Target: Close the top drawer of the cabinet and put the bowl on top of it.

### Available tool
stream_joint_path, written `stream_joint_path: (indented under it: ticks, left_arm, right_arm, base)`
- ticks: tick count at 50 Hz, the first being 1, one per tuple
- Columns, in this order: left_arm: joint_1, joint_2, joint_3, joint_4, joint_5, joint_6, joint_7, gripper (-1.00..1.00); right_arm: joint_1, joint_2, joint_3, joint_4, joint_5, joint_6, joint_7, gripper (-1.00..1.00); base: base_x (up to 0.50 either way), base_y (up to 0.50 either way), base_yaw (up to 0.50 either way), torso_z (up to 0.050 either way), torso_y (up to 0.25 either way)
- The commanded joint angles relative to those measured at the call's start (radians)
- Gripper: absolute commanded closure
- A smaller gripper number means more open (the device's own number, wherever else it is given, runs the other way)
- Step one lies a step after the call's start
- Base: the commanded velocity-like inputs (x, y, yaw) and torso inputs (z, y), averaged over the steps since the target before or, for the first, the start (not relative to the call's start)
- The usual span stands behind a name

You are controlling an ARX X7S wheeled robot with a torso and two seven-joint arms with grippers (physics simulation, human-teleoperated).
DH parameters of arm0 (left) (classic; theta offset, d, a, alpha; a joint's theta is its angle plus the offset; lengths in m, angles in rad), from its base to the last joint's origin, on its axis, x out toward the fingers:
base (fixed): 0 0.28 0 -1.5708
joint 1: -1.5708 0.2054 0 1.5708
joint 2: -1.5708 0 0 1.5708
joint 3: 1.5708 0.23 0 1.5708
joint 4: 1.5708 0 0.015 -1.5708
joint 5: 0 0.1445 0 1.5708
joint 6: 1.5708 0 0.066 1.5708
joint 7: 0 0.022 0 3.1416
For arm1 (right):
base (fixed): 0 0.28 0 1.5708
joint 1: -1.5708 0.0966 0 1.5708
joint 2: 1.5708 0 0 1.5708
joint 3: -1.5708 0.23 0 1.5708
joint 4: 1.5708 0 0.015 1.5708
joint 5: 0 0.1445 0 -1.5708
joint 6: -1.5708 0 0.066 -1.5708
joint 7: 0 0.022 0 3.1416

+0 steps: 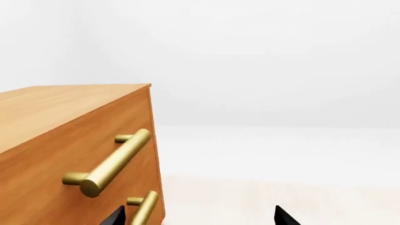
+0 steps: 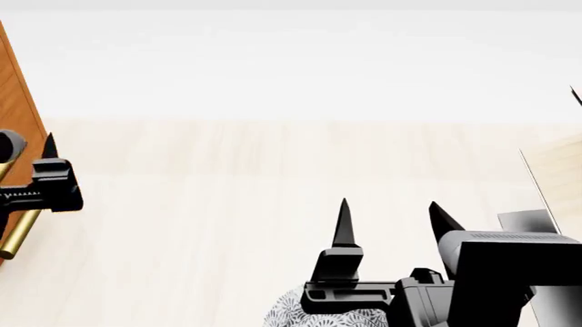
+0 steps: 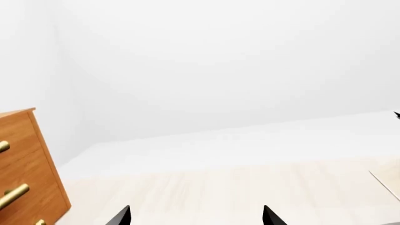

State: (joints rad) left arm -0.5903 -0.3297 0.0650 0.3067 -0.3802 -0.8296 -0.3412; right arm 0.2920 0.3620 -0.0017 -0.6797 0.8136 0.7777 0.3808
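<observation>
Right end effector [image 2: 391,221] spread above the bowl [image 2: 309,312] (contents hidden) — left end effector [image 1: 198,218] spread beside the cabinet [image 1: 69,140].

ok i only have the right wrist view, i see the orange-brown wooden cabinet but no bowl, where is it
Observer: the head view shows the white bowl with a grey floral pattern at the bottom edge, by the right pincer, not between its tips.
Operator: left pincer holding anything
Observer: no, the left pincer is open with nothing between its tips, close to the cabinet front.
Operator: top drawer shut
Observer: in the left wrist view the top drawer looks flush with the cabinet's edge, and no gap shows.
</observation>
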Motion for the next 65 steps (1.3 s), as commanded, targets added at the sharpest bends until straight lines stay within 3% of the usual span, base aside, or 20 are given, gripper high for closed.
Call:
stream_joint_path:
  ticks: [1,36,65]
  left_arm:
    - [0.043,0.006,0.017,0.129,-0.051,-0.068,0.005,-1.00]
    - [0.063,-0.002,0.017,0.190,-0.111,-0.107,0.018,-1.00]
    - [-0.071,0.080,-0.022,0.159,-0.321,-0.353,0.030,-1.00]
  right_arm:
    - [0.003,0.006,-0.008,-0.002,0.002,0.001,0.004,-1.00]
    - [-0.013,0.012,-0.017,0.021,-0.001,-0.035,-0.009,-1.00]
    - [-0.022,0.033,-0.016,-0.016,0.019,-0.028,0.013,-1.00]
  base:
    - [0.00,0.00,0.00,0.000,0.000]
    - [0.00,0.00,0.00,0.000,0.000]
    - [0.00,0.00,0.00,0.000,0.000]
